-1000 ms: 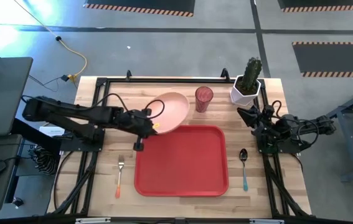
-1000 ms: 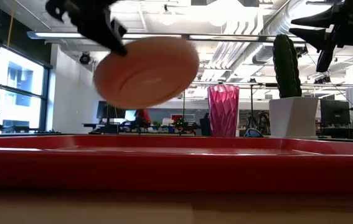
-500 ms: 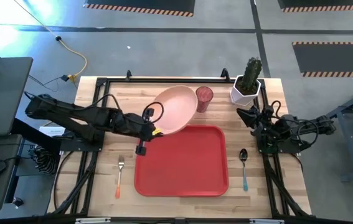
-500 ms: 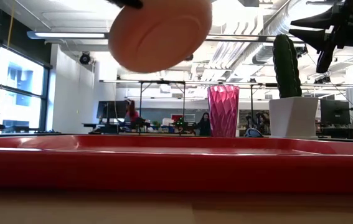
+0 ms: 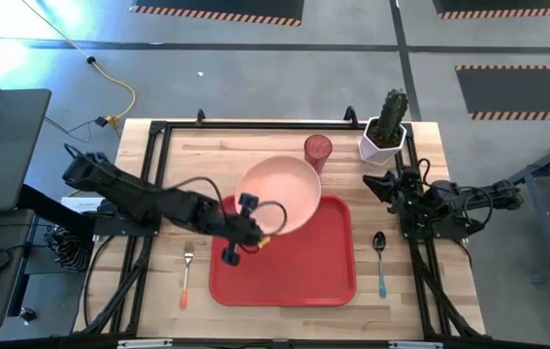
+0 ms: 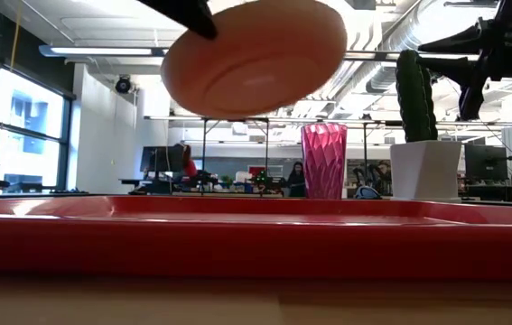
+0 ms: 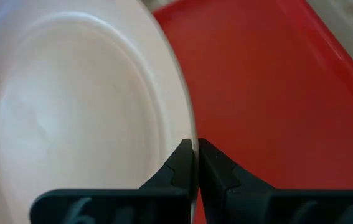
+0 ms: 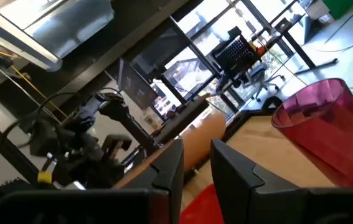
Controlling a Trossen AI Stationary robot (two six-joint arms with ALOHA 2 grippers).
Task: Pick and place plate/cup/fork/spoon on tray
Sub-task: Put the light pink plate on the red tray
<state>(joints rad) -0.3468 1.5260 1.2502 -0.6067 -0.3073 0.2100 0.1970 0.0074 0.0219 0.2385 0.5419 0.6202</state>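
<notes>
Plate carried above the tray

The left gripper (image 5: 255,236) pinches the plate (image 5: 279,195) by its rim, holding it clear of the tray (image 5: 328,271) for placing.

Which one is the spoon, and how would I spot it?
Find the big red tray in the middle of the wooden table. The spoon lies on the bare wood just beyond the tray's right edge. Its teal-blue handle and dark bowl distinguish it from the orange-handled fork left of the tray.
</notes>
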